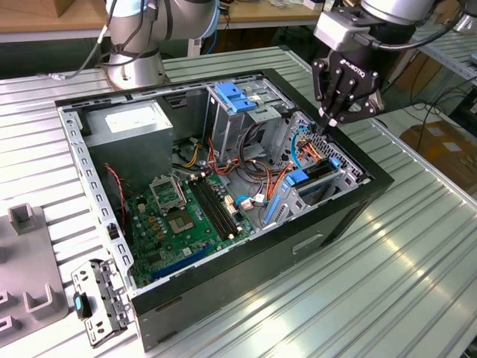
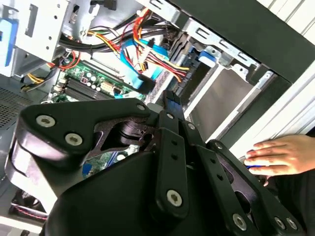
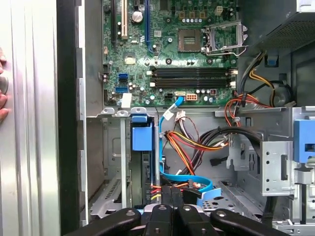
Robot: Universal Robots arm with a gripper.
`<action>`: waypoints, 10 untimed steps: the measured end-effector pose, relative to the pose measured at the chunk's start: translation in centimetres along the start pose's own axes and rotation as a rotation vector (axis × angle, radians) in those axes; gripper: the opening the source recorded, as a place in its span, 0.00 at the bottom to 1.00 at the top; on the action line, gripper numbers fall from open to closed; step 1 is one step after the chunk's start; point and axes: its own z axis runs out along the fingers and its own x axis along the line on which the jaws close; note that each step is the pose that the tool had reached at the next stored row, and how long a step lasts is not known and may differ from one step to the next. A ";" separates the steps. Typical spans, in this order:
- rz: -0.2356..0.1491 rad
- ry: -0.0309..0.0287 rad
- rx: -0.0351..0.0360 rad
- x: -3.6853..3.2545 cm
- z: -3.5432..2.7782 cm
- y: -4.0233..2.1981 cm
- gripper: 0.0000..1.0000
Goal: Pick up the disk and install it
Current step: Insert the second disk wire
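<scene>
Exterior view: you see the gripper [image 1: 329,125] hanging over the corner of the open computer case [image 1: 350,216] at the exterior view's right.
Fingers: they are pressed together, and you see nothing between them in both wrist views [image 3: 172,194] [image 2: 171,101].
Contact: the fingertips point down beside the orange and blue cables [image 1: 309,149] at the top of the low drive cage. Whether they touch a cable or the cage, you cannot tell.
Disk: the disk [image 1: 298,177] stands on its edge in a slot of this low cage. You see mostly its light-blue carrier rail, also in the first wrist view [image 3: 141,136]. The gripper is near it, beside the slot, and does not hold it.
Arm pose: the wrist comes in from above the case, and the gripper is close to upright, leaning a little toward the case wall.
Edges: the black case wall is just beside the fingers on the outer side. The tall grey cage with the blue bracket [image 1: 235,97] stands well apart on the inner side.
Open room: the motherboard [image 1: 186,216] lies uncovered on the case floor, and the space above it is free.
Outside the case: a person's hand [image 2: 280,155] rests on the metal table [image 1: 417,283], just beside the case wall.
</scene>
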 end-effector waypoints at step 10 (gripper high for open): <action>0.000 0.0445 -0.0253 -3.05 -0.23 -0.53 0.11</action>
